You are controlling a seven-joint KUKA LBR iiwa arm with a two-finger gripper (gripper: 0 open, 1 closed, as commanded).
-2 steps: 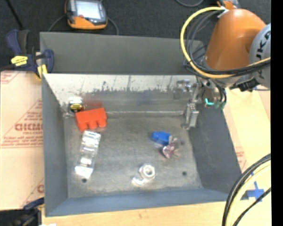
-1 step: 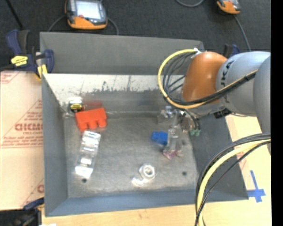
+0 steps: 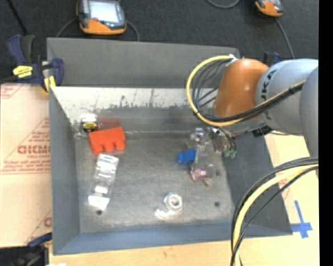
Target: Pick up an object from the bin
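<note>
My gripper [image 3: 210, 142] hangs low over the right part of the bin, under the arm's orange cover. A small blue object [image 3: 185, 157] lies on the floor just to its left and slightly below. A small purple and clear piece [image 3: 200, 174] sits directly below the gripper. A tiny green bit [image 3: 230, 154] lies to the right, against the bin's right wall. I cannot make out anything held.
An orange block [image 3: 106, 139] lies at the left with a small yellow and black item [image 3: 89, 125] behind it. A clear plastic packet [image 3: 103, 179] stretches down the left side. A clear ring-shaped thing [image 3: 171, 204] rests near the front.
</note>
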